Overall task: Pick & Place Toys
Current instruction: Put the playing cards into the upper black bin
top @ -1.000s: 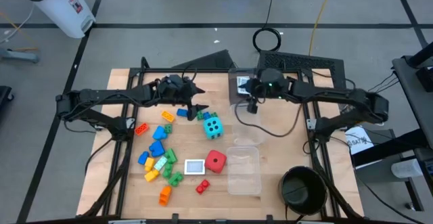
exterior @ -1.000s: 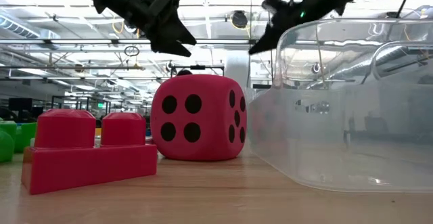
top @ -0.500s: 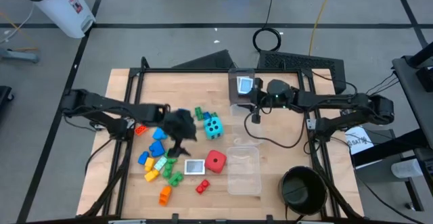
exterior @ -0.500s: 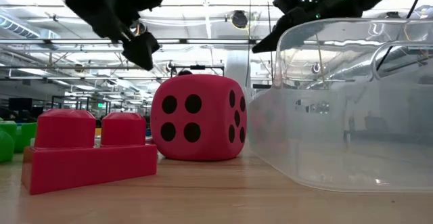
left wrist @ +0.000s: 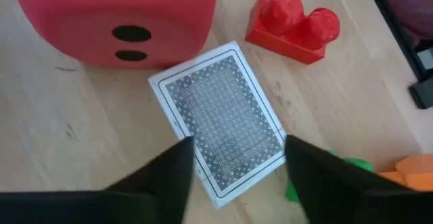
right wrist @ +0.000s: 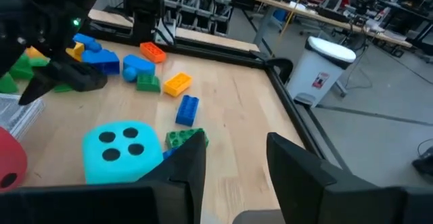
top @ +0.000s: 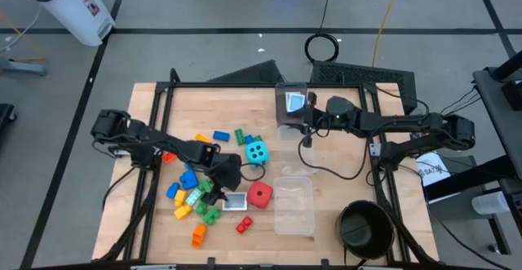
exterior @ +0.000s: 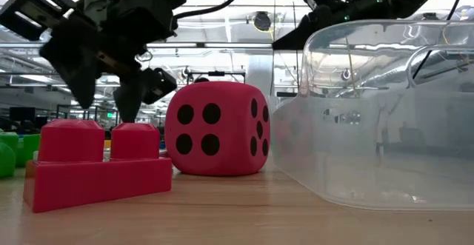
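- Left gripper (left wrist: 233, 173) low over the picture card (left wrist: 223, 119) — fingers (left wrist: 166, 176) apart, straddling the card's edge, nothing clamped.
- Card flat on the table (top: 155, 237), just left of the red die (top: 259, 194); red brick (left wrist: 292, 26) near it.
- Cyan die (top: 256, 151) farther back; other bricks scattered to the left.
- Right gripper (right wrist: 233, 160) waits at the far side — fingers apart, empty.
- Clear box (top: 294, 205) right of the red die.
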Robot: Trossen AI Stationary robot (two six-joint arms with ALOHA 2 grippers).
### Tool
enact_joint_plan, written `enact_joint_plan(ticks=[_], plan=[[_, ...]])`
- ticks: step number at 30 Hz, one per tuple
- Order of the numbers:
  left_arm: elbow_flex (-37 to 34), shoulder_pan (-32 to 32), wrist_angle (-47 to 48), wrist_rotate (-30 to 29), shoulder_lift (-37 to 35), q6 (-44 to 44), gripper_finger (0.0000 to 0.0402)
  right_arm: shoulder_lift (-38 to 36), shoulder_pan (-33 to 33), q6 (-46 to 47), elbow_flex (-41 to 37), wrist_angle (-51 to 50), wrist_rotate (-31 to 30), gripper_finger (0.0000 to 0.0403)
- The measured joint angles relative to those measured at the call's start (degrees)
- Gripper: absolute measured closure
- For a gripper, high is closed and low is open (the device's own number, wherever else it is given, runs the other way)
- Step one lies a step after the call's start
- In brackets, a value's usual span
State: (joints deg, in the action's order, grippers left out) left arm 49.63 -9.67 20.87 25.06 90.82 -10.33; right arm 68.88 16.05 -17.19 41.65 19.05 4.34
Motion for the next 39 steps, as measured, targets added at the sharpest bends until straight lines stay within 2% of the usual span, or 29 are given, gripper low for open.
enact_joint_plan(ticks=[4, 7, 9, 12, 16, 20, 28, 31, 34, 39], plan=[[0.0, 0.0, 0.04, -1.7, -0.27, -1.24, 0.0302, 0.0, 0.0, 0.0, -0.01, 0.06, 0.0, 0.0277], [0.07, -0.09, 1.81, -11.51, 0.0, -1.5, 0.0371, 0.0, -0.01, 0.84, 0.0, 0.04, 0.01, 0.0277], [0.04, 0.13, 3.89, -15.78, 0.11, -1.15, 0.0393, 0.0, -0.45, 2.98, -0.01, 0.02, 0.11, 0.0277], [0.04, -1.22, 2.26, -15.93, 0.09, 0.27, 0.0391, 0.0, -1.68, 5.61, -0.02, -0.04, 0.24, 0.0278], [0.07, -5.47, -2.2, -13.32, 0.09, 0.6, 0.0398, 0.0, -4.32, 5.99, 0.0, -0.04, 0.22, 0.0278], [0.07, -8.33, -2.5, -17.27, 2.24, 3.21, 0.0391, 0.0, -6.96, 5.93, 0.0, -0.04, 0.22, 0.028], [0.59, -8.74, -2.28, -19.49, 8.31, 8.43, 0.0389, 0.0, -10.17, 5.84, 0.02, 0.5, -0.86, 0.0284], [0.57, -8.24, 1.08, -20.82, 7.24, 9.63, 0.0396, 0.0, -10.9, 5.82, 0.02, 0.45, -3.73, 0.0284], [0.06, -7.15, 4.5, -25.33, 4.08, 9.64, 0.0396, 0.0, -11.37, 5.61, 0.02, 0.4, -5.85, 0.0284], [-0.34, -5.08, 10.24, -31.38, -1.14, 10.43, 0.0398, 0.0, -11.47, 5.6, 0.02, -0.16, -5.97, 0.0284]])
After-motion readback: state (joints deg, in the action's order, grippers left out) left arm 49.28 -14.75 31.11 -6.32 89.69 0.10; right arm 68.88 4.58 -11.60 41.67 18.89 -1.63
